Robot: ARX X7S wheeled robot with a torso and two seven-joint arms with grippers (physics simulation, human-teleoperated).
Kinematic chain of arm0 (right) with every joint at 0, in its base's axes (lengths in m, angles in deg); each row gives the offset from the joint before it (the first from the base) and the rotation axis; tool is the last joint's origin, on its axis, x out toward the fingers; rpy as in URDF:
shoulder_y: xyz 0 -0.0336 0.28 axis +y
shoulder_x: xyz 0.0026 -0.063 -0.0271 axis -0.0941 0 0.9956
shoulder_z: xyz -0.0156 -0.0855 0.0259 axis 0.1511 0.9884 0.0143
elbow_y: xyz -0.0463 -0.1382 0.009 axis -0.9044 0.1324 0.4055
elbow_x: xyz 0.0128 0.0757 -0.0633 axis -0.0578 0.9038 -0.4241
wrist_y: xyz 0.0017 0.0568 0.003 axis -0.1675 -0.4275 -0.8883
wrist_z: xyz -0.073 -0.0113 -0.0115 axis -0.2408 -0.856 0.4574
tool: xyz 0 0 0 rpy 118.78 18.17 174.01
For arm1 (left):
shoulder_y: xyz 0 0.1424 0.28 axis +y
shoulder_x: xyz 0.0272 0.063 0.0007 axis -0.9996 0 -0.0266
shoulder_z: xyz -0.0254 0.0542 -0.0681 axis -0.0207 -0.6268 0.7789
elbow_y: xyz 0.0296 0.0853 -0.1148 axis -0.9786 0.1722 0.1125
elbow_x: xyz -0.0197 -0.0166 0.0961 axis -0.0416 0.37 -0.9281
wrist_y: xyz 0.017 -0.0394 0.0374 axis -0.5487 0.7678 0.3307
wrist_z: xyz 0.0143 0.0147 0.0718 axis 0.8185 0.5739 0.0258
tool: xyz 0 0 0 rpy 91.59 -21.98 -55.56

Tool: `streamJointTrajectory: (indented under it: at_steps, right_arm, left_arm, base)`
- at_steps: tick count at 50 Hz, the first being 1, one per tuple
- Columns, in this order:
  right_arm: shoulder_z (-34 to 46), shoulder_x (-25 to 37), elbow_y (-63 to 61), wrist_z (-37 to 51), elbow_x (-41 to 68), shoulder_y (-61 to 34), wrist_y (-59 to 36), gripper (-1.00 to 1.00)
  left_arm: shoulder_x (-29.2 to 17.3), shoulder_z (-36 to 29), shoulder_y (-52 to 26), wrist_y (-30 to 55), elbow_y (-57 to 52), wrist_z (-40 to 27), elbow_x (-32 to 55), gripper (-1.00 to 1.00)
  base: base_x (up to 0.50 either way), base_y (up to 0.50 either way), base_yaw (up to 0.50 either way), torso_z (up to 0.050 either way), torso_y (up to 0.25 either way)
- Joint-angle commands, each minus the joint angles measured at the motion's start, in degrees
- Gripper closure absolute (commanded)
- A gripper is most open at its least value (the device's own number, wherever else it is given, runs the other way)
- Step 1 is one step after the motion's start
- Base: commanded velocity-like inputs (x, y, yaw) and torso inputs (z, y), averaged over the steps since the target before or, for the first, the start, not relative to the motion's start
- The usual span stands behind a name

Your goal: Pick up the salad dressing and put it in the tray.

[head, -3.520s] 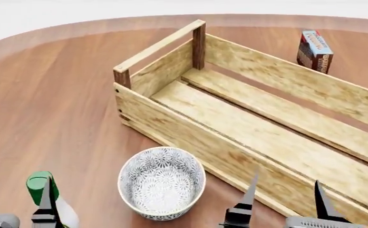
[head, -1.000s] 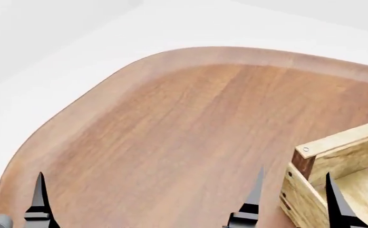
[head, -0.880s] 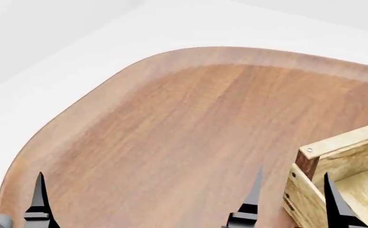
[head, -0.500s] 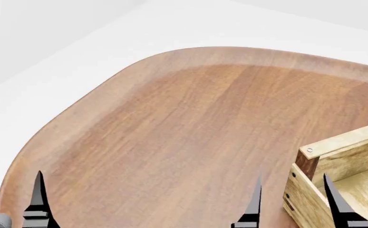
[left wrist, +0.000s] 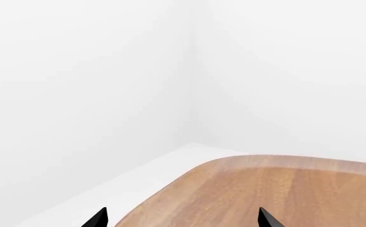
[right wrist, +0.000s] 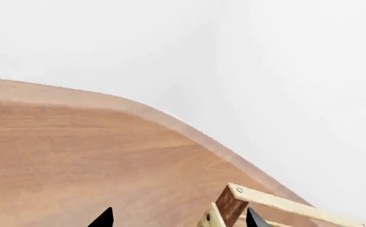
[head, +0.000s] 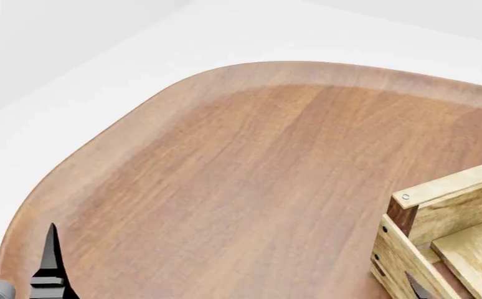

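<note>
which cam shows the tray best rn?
Head view: the tray shows one corner post, a rail and some floor slats. Right wrist view catches only that corner at the frame edge. Left wrist view shows none of it.

Blank white simulator room; wooden table [head: 250,187]

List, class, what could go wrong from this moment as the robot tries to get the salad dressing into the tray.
1. No salad dressing shows in any view, so a reach now would be blind.
2. Only one corner of the tray is in the head view; a drop could miss it.
3. The right gripper sits beside that corner post and might bump it.
</note>
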Motion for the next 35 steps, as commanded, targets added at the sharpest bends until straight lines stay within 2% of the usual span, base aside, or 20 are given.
streamJointTrajectory:
  at_steps: [1, 20, 35]
  right_arm:
    - [1.55, 4.68, -0.33, -2.32, -3.43, 5.34, 1.37, -1.00]
    - [7.29, 11.71, -4.00, -8.68, -8.88, 8.87, -7.90, -1.00]
    - [7.34, 15.77, -7.52, -12.99, -5.18, 13.35, -5.81, -1.00]
  left_arm:
    - [-0.10, -0.34, 0.06, -0.14, 0.01, -0.23, 0.09, -1.00]
    - [-0.51, -0.60, 0.08, -0.19, -0.17, -0.66, 0.29, -1.00]
    - [-0.67, -0.98, -0.14, -0.26, 0.13, -0.97, 0.30, -1.00]
  base:
    - [0.00, 0.00, 0.00, 0.000, 0.000]
    - [0.00, 0.00, 0.00, 0.000, 0.000]
    - [0.00, 0.00, 0.00, 0.000, 0.000]
